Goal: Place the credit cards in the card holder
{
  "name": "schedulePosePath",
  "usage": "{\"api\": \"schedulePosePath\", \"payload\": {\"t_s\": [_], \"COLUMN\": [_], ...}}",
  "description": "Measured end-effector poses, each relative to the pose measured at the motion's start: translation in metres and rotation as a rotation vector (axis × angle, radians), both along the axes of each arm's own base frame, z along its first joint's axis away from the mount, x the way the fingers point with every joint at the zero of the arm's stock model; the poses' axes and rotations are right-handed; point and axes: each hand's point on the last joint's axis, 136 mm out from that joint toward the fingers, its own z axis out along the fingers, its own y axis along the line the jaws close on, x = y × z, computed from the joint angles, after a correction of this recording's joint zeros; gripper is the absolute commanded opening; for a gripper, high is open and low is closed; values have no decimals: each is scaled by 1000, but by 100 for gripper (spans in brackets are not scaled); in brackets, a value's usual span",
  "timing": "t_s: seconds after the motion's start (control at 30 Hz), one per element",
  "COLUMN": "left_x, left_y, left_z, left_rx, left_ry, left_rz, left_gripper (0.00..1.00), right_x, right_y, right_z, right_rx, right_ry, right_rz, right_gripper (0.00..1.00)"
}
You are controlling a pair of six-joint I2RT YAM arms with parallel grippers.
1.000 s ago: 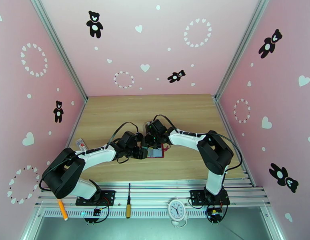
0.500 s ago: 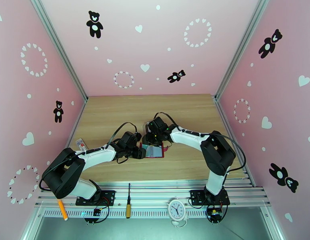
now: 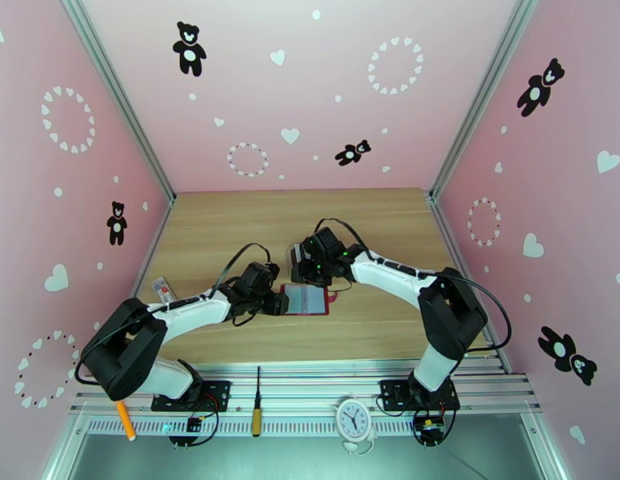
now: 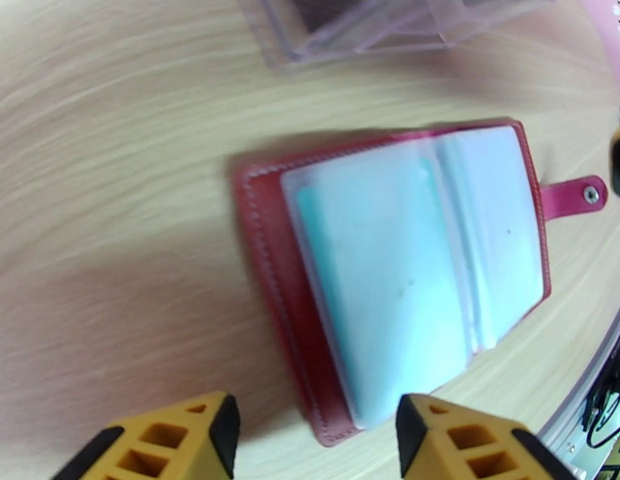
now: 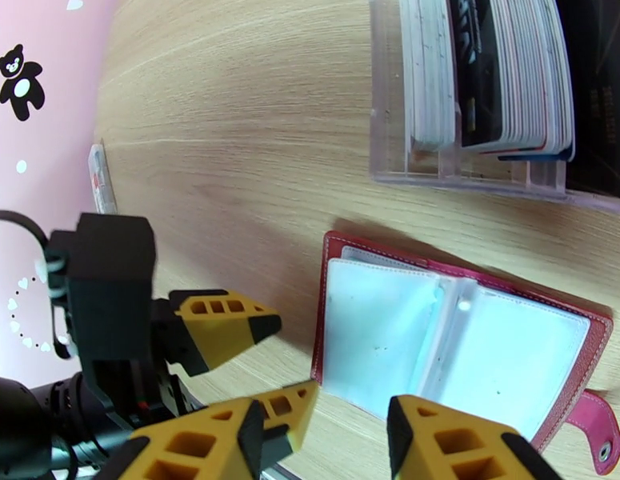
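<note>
The card holder (image 3: 306, 299) lies open and flat on the table, dark red with a snap tab to the right. Through its cloudy left pocket a teal credit card (image 4: 342, 258) shows. More credit cards (image 5: 486, 74) stand on edge in a clear plastic rack (image 5: 470, 166) just beyond the card holder (image 5: 462, 354). My left gripper (image 4: 314, 438) is open at the card holder's (image 4: 262, 234) left end, its fingers apart either side of the near corner. My right gripper (image 5: 326, 442) hangs open above the holder's far edge, holding nothing.
The clear rack (image 3: 297, 254) stands just behind the holder, under my right wrist. A small white and red item (image 3: 160, 287) lies near the left wall. A screwdriver (image 3: 256, 410), an orange pen (image 3: 124, 418) and a small clock (image 3: 354, 418) rest on the front rail.
My right gripper has pulled back from over the card holder toward the rack, leaving the open holder uncovered. My left gripper has eased slightly left.
</note>
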Motion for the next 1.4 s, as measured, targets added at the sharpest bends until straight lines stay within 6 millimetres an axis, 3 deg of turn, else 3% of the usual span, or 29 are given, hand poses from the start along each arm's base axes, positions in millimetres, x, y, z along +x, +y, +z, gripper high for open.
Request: {"api": "schedulePosePath", "payload": {"t_s": [0.5, 0.73, 0.93, 1.17, 1.4], "left_x": [10, 9, 12, 30, 71], "left_y": [19, 21, 17, 9, 3], "left_z": [-4, 2, 6, 32, 74], "left_rx": [18, -11, -37, -74, -131], "left_ry": [6, -7, -7, -50, -120], "left_rz": [77, 96, 104, 122, 189], "left_gripper": [57, 58, 59, 60, 60], "right_x": [-1, 4, 6, 10, 24], "right_y": [-7, -24, -38, -49, -74], "right_z": [-7, -13, -7, 2, 4], "right_rx": [-33, -111, -161, -196, -268], "right_ry": [-7, -34, -74, -122, -157], "right_rz": [5, -12, -13, -16, -44], "right_gripper": [48, 48, 48, 51, 55]}}
